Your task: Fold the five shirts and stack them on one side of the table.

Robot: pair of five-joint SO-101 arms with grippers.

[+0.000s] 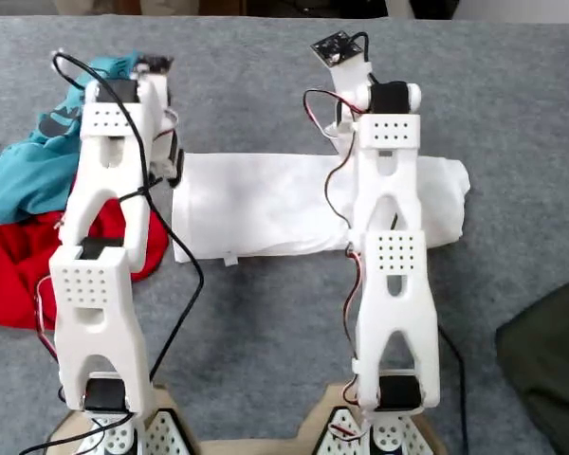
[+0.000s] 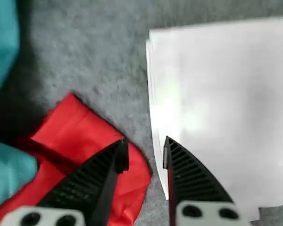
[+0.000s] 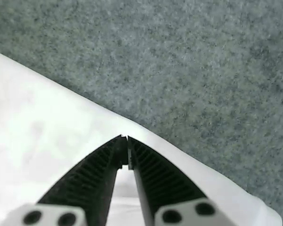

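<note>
Here, the left gripper [image 2: 144, 153] stands with its jaws a little apart and nothing between them. One black ribbed finger hangs over a corner of the red shirt [image 2: 85, 122], the other over the short end of the white shirt [image 2: 226, 94], and a strip of grey table [image 1: 266, 341] shows in the gap. The right gripper [image 3: 126, 143] has its fingertips pressed together over the far long edge of the white shirt; whether any cloth is pinched between them I cannot tell.

The white shirt lies across the middle of the table, folded into a long flat band that runs from beside the left arm to past the right arm. It is plain white and mostly smooth, with soft creases along its length. At the end by the left gripper several layers show stacked edge on edge, and the opposite end looks rounder and less even. A small tab [image 1: 230, 259] juts from its near edge.

The red shirt lies crumpled under the left arm, just beside the white one. A teal shirt [image 1: 33, 171] is bunched on top of it, toward the far left of the table. A dark green shirt [image 1: 548, 355] sits heaped at the near right edge, well apart from the rest.
</note>
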